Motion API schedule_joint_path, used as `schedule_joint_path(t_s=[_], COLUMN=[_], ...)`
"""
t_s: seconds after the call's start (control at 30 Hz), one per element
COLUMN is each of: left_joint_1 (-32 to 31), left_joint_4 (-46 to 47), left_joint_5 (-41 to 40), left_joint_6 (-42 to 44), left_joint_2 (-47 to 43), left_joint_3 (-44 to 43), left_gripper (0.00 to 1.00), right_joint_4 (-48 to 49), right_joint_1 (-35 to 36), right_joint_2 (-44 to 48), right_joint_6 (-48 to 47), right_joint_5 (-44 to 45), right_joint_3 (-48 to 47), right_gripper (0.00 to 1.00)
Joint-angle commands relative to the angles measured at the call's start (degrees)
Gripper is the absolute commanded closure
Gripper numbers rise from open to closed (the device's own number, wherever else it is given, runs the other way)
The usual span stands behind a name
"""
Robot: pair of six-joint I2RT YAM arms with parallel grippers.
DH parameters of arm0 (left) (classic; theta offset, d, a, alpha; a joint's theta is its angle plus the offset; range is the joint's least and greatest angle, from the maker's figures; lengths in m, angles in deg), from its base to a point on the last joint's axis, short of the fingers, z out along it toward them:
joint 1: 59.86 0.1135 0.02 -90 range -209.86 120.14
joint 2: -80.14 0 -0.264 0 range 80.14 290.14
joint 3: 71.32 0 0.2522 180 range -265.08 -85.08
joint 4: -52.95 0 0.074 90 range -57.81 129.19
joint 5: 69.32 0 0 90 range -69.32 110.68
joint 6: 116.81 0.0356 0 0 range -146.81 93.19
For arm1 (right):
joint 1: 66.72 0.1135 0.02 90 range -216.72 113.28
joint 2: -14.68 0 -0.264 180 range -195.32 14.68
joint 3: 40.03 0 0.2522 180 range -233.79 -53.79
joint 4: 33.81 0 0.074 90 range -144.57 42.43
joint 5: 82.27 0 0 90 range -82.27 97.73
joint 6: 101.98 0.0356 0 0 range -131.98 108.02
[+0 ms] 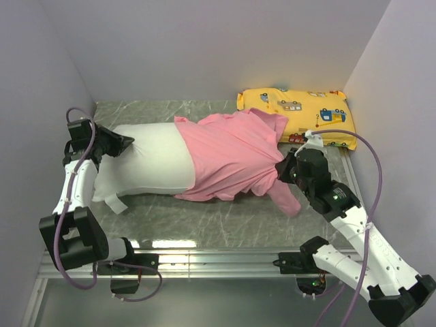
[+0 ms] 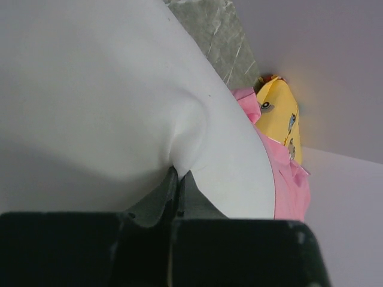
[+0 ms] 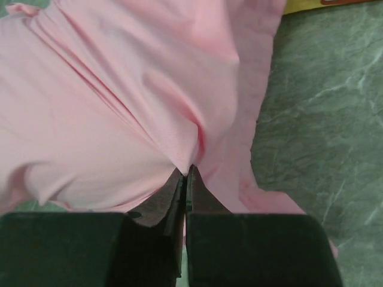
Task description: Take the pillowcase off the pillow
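At mid-left, the left gripper [image 1: 126,144] is clamped on the pillow's [image 1: 146,163] bare end. At centre-right, the right gripper [image 1: 281,169] pinches the pillowcase [image 1: 231,157], which covers the pillow's right half. The right should pull straight right, low and steady, while the left anchors.

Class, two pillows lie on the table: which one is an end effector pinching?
The plain white pillow, pinched by the left end effector; the yellow vehicle-print pillow at the back is not gripped.
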Motion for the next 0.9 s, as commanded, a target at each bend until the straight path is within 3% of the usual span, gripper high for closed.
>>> schedule_joint_path(t_s=[0.0,0.13,0.23,0.27,0.37,0.5,0.6,0.77,0.87], left_joint_1=[7.0,3.3,-4.9,-9.7,-18.7,-26.9,-31.4,-39.1,-42.4], left_joint_4=[7.1,8.7,3.9,2.9,-1.8,-7.2,-10.7,-9.5,-6.5], left_joint_5=[-9.0,-3.6,-7.0,-11.3,-20.8,-29.6,-35.4,-38.9,-36.3], left_joint_6=[1.3,4.1,9.3,11.7,14.8,13.5,5.6,-11.6,-16.5], left_joint_2=[2.2,2.0,0.8,-0.8,-4.2,-9.5,-15.9,-30.9,-33.1], left_joint_3=[-3.2,-3.4,-6.9,-8.1,-9.8,-7.9,-2.7,12.2,17.6], left_gripper=[0.99,0.98,0.72,0.50,0.28,0.23,0.23,0.21,0.19], right_joint_4=[-6.6,-4.2,-4.1,-3.9,-2.6,-0.1,1.3,2.3,2.0], right_joint_1=[-3.2,-2.9,-0.4,1.4,7.5,10.9,11.3,11.5,11.6], right_joint_2=[2.2,0.1,-3.9,-4.7,-7.5,-9.6,-10.8,-11.9,-12.1], right_joint_6=[-3.0,-4.0,-4.4,-4.1,-2.8,-1.6,-1.6,-2.2,-2.3], right_joint_5=[9.6,0.8,-1.8,-1.2,1.5,1.5,1.3,1.5,2.2], right_joint_3=[-3.2,-2.9,-3.8,-3.9,-3.3,-1.6,-0.7,-0.9,-1.4], right_gripper=[1.00,1.00,1.00,1.00,1.00,1.00,1.00,1.00,1.00])
